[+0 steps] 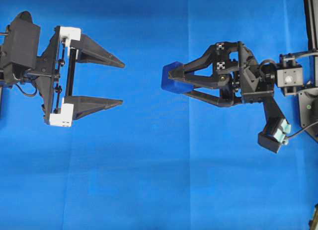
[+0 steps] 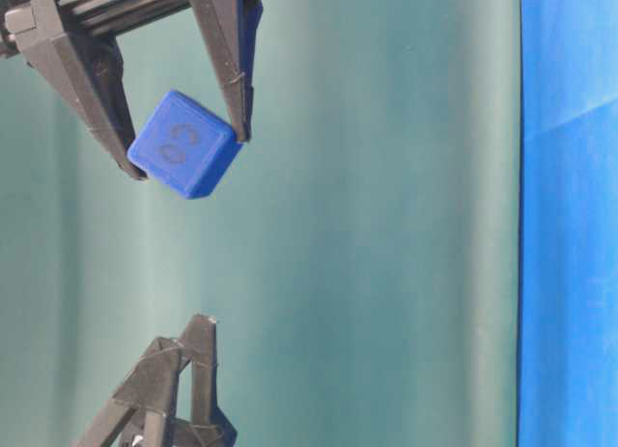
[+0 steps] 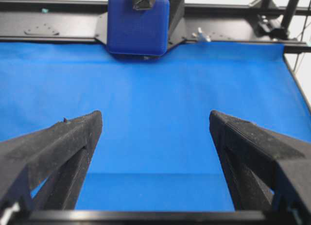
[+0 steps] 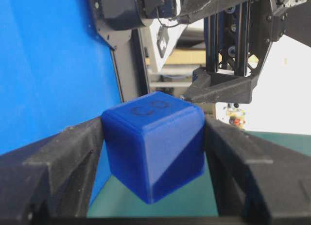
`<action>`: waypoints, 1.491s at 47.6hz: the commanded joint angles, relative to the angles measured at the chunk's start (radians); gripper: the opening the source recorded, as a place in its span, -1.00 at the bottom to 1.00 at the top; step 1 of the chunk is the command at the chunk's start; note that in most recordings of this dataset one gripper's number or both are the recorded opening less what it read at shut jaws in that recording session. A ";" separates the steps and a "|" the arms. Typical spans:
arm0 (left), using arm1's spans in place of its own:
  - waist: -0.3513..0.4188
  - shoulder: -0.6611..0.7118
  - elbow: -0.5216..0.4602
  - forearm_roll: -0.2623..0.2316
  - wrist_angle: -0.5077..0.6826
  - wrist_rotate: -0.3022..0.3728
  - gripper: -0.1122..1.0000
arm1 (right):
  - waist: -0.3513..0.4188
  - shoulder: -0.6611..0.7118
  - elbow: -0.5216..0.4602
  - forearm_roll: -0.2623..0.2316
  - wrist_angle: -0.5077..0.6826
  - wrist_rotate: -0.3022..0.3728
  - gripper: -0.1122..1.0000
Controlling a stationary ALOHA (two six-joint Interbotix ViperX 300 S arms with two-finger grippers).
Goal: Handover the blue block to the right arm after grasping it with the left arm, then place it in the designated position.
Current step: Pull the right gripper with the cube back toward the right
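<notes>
Overhead view straight down, table-level view sideways (turned), wrist views close, all sharing blue block (image 1: 173,77)

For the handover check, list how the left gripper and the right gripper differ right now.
The left gripper stands wide open and empty; the right gripper is closed on the blue block. The left gripper has white blocks at its finger bases; the right gripper's fingers are all black. Both have pointed black fingers and face each other over the blue cloth.
</notes>
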 commanded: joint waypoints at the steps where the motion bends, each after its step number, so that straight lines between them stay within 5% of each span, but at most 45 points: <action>1: -0.006 -0.006 -0.018 0.002 -0.006 0.002 0.87 | 0.002 -0.014 -0.012 0.006 -0.005 0.003 0.08; 7: -0.012 -0.006 -0.018 0.002 -0.008 0.002 0.87 | 0.002 -0.020 -0.011 0.043 -0.003 0.005 0.08; 13: -0.017 -0.005 -0.020 0.002 -0.008 0.003 0.87 | 0.006 -0.023 -0.011 0.140 -0.005 0.032 0.08; 24: -0.023 -0.006 -0.018 0.002 -0.008 0.005 0.87 | 0.006 -0.023 -0.011 0.342 0.002 0.218 0.08; 29: -0.028 -0.006 -0.020 0.002 -0.008 0.005 0.87 | 0.006 -0.023 -0.011 0.387 0.011 0.318 0.08; 47: -0.034 -0.005 -0.020 0.002 -0.012 0.005 0.87 | 0.006 -0.031 -0.015 0.420 0.044 0.741 0.08; 71: -0.034 -0.005 -0.025 0.002 -0.012 0.006 0.87 | 0.006 -0.048 -0.014 0.423 0.048 0.779 0.08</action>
